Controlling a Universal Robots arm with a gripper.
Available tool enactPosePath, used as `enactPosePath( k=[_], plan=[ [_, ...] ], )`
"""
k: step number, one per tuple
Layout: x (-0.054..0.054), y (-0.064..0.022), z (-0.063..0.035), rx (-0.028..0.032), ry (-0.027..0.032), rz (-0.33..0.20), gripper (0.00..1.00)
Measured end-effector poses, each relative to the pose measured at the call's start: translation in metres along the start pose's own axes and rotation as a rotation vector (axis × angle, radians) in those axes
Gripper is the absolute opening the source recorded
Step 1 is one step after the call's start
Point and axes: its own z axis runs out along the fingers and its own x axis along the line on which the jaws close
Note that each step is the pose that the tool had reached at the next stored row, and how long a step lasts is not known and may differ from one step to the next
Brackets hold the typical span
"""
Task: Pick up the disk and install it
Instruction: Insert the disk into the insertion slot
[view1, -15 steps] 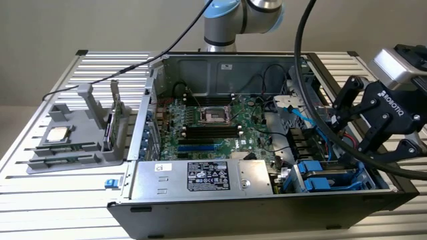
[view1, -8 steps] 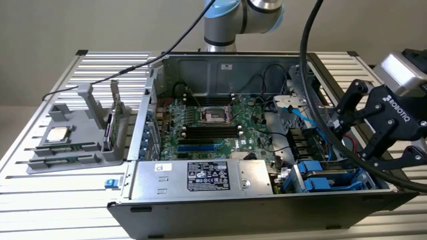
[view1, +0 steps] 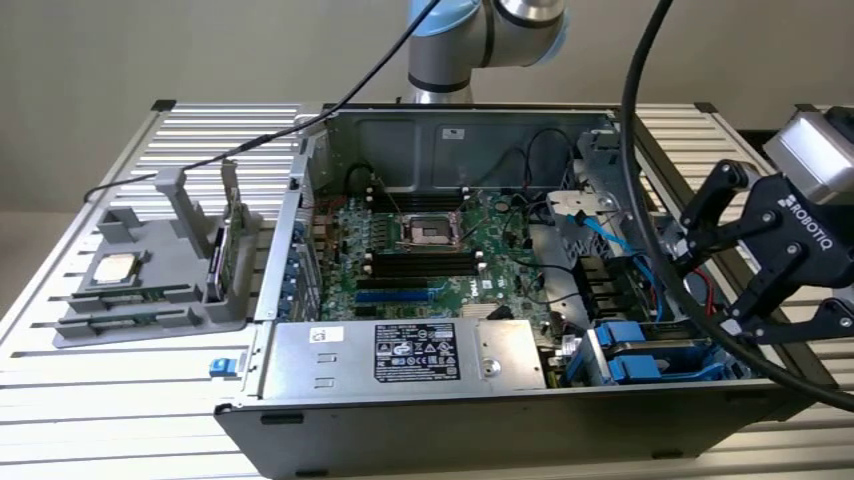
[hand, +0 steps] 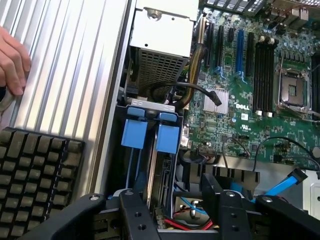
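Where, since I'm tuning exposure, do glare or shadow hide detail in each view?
Exterior view: uneven light, with glare washing out the table slats at the left; the black claw stands out against the pale background, while the bay around the blue tabs is dim. Wrist view: the top of the power supply is washed out; the bay holding the blue tabs sinks into shadow.

The arm (view1: 461, 45) is cut off by the exterior view's upper edge, and the gripper (view1: 710, 265) at its wrist end by the right edge. The power supply label (view1: 416, 352) has print too small to read. The blue carrier frames (view1: 654, 360) in the case (view1: 507, 430) corner nearest the gripper are partly hidden behind a cable (view1: 643, 55) and the case wall; what they hold cannot be told. In the wrist view a hand (hand: 12, 60) and a keyboard (hand: 35, 180) run out of frame.
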Motion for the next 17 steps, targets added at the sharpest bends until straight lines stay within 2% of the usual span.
enactPosePath(
  k=[1, 3, 4, 8, 11, 13, 17],
  plan=[
    [0.001, -0.0003, 0.0004, 0.0009, -0.0071, -0.002, 0.56],
    [0.004, -0.0008, 0.0007, 0.0021, -0.0178, -0.006, 0.56],
    [0.006, -0.0008, 0.0006, 0.002, -0.0213, -0.006, 0.56],
    [0.011, -0.0027, -0.0003, -0.0003, -0.0275, -0.008, 0.56],
    [0.014, -0.0038, 0.0007, 0.0017, -0.0433, -0.013, 0.56],
    [0.016, -0.0046, 0.0019, 0.0027, -0.0515, -0.016, 0.56],
    [0.018, -0.0059, 0.0053, 0.0031, -0.0608, -0.025, 0.56]
  ],
)
